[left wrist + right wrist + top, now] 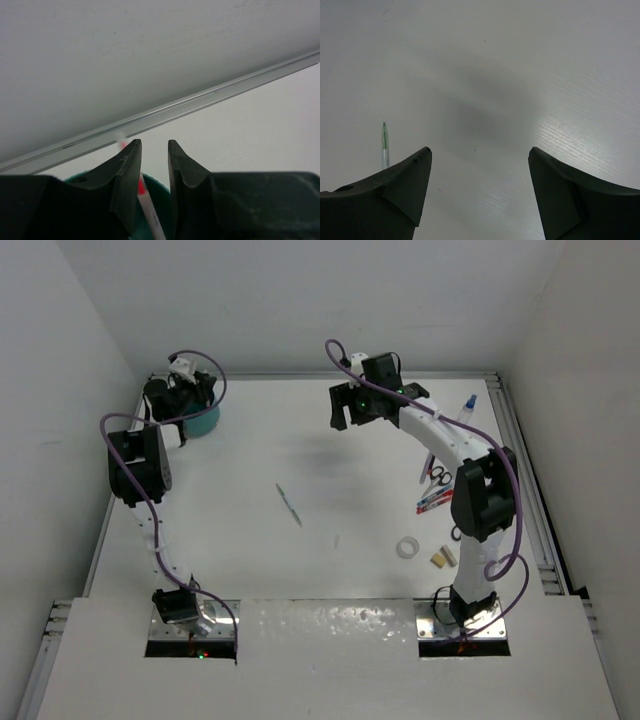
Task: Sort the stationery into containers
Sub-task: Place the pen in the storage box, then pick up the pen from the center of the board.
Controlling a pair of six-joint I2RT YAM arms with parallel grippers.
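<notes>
Teal pot (pixel 207 423) sits at the far left corner of the table (pixel 300 570). Red pen (pixel 143 188) stands tilted in it, just beside one finger of the left pincer (pixel 154 143). That pincer hangs right over the pot, jaws a narrow gap apart, not clamping the pen. Green pen (pixel 289 503) lies alone, well right of the pot and nearer. Right pincer (pixel 479 152) is spread wide, empty, raised well right of the pot. Scissors (pixel 437 478), tape ring (pixel 407 547), tan blocks (pixel 443 558) and bottle (pixel 468 406) lie far right of the pot.
</notes>
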